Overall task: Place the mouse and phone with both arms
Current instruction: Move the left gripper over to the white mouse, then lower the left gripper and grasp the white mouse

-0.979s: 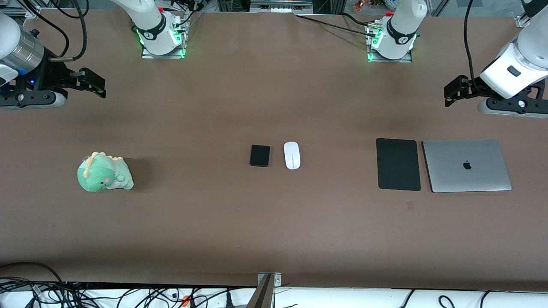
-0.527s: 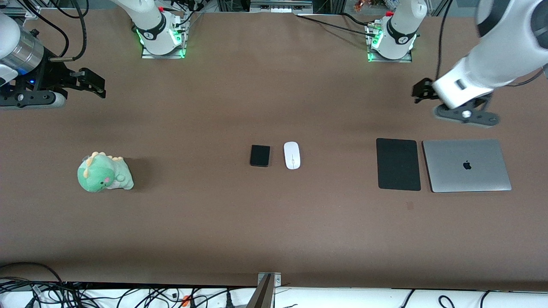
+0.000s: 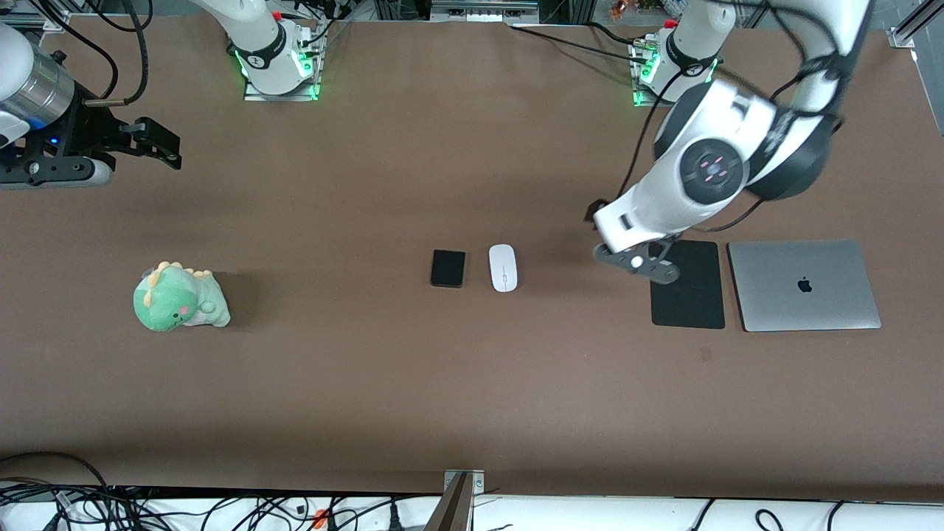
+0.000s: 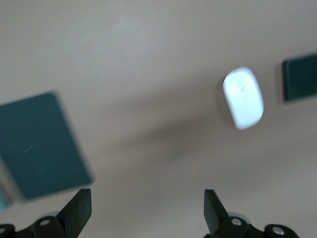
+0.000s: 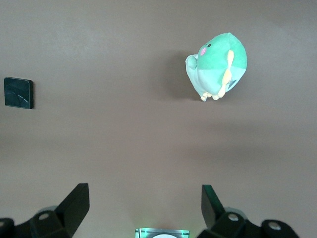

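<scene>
The white mouse [image 3: 503,268] lies at the table's middle, with the small black phone [image 3: 448,268] beside it on the side toward the right arm's end. My left gripper [image 3: 596,215] hangs open and empty over bare table between the mouse and the black pad [image 3: 689,295]. The left wrist view shows its gripper [image 4: 147,210] with fingers wide apart, the mouse [image 4: 242,97], the phone [image 4: 299,79] and the pad [image 4: 42,144]. My right gripper [image 3: 164,146] waits open and empty at the right arm's end. Its wrist view shows the gripper [image 5: 143,206] and the phone [image 5: 19,92].
A closed silver laptop [image 3: 804,284] lies beside the black pad toward the left arm's end. A green dinosaur plush [image 3: 181,299] sits toward the right arm's end and shows in the right wrist view [image 5: 218,67]. Cables hang along the table's near edge.
The left arm has swung in from the left arm's end of the table toward the middle and now hangs by the pad's edge, near the mouse. The right arm has not moved.
</scene>
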Robot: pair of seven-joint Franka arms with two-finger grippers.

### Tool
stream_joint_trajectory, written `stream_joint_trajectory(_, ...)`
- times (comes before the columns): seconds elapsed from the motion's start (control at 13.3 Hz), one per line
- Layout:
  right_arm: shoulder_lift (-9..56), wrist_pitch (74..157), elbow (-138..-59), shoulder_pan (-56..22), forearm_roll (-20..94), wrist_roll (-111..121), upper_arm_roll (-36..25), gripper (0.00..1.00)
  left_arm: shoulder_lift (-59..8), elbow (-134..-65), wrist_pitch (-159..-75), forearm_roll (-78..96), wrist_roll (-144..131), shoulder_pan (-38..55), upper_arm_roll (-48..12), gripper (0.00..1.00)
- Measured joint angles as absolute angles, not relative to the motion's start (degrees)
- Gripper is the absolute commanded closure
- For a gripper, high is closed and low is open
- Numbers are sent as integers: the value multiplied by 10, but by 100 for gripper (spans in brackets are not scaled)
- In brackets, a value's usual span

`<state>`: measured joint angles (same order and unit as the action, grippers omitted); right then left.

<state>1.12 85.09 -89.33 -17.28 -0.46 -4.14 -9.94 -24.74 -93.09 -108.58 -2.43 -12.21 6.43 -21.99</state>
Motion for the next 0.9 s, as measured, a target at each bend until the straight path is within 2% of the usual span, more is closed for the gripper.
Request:
stream_joint_trajectory(0.38,11,851,-893,-173,-5,-41,-99,0,-350,-929,-1252,-25,-335,155,-219,0)
stream_joint_trajectory(0.6,11,851,-893,-173,-5,-41,-100,0,-371,-928,-1288,-61,-457,210,-203,0)
stream_joint_trajectory(0.9,11,851,-893,-173,-5,-41,-100,0,-406,-928,-1319,-126,-484,218,-193,0)
